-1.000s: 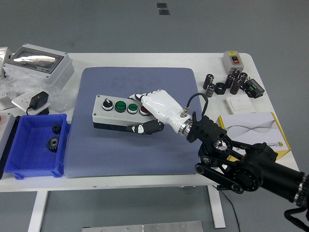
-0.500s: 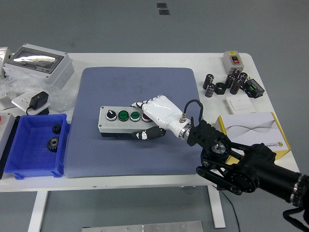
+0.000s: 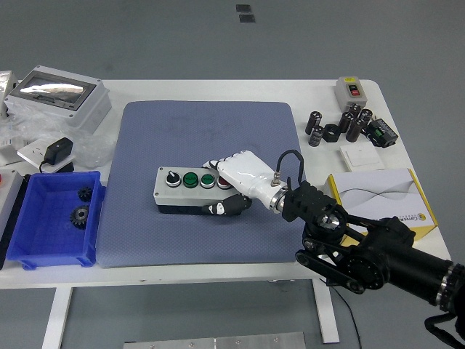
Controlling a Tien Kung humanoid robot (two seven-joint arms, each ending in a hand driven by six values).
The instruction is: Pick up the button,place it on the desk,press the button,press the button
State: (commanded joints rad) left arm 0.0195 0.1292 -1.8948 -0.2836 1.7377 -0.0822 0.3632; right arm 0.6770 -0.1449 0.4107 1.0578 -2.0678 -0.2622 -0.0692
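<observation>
White table (image 3: 218, 91) is covered by a blue mat (image 3: 145, 233) | button box (image 3: 185, 190) is lying at the mat's centre | box's right end is grasped by the right hand (image 3: 236, 182) | blue bin (image 3: 43, 251) is set left of the mat

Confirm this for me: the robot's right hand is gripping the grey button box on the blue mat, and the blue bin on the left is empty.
Not quite. The right hand does grip the grey button box on the blue mat, but the blue bin on the left is not empty: the head view shows two small dark gears lying in it.
</observation>
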